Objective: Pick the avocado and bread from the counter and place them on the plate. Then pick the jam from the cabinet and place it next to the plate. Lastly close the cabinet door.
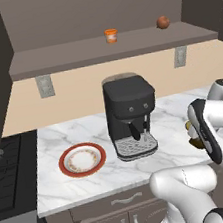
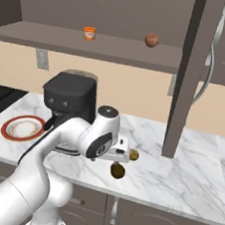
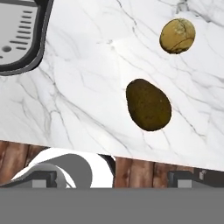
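Claw (image 3: 112, 177) hangs with fingers spread wide above the counter (image 3: 78, 100); the avocado (image 3: 148, 104) lies just ahead, the bread (image 3: 177, 36) beyond. It should centre over the avocado, then descend straight.

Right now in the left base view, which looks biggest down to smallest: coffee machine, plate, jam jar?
1. Black boxy coffee machine
2. Round red-rimmed plate
3. Small orange jam jar; it stands farther back on the shelf, which shrinks it somewhat.
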Tool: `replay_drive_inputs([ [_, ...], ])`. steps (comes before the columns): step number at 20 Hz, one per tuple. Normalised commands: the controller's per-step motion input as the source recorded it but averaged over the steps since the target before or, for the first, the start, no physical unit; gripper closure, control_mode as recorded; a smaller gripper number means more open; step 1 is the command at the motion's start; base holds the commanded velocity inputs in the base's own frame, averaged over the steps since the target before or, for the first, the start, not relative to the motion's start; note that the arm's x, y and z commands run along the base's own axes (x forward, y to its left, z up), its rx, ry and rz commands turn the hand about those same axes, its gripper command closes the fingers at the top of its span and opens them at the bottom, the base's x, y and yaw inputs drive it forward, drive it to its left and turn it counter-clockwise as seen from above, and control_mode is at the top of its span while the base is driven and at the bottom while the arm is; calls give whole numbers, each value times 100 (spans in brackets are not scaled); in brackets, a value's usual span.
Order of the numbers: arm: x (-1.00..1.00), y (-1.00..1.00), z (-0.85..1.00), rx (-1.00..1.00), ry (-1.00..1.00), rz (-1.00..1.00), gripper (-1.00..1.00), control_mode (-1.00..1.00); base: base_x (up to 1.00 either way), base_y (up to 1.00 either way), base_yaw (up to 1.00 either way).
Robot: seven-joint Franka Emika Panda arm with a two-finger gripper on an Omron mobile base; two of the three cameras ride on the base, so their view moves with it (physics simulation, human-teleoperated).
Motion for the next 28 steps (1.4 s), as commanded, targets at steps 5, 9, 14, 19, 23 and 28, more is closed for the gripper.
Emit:
replay_drive_inputs([
  [5, 8, -2, -6, 0, 0, 0, -100, -100, 0, 0, 0],
  [9, 12, -1, -5, 0, 0, 0, -100, -100, 0, 0, 0],
  [14, 12, -6, -2, 0, 0, 0, -100, -100, 0, 0, 0],
  [19, 12, -8, -4, 0, 0, 0, -100, -100, 0, 0, 0],
  [23, 8, -6, -7, 0, 0, 0, -100, -100, 0, 0, 0],
  [28, 5, -6, -9, 0, 0, 0, -100, -100, 0, 0, 0],
])
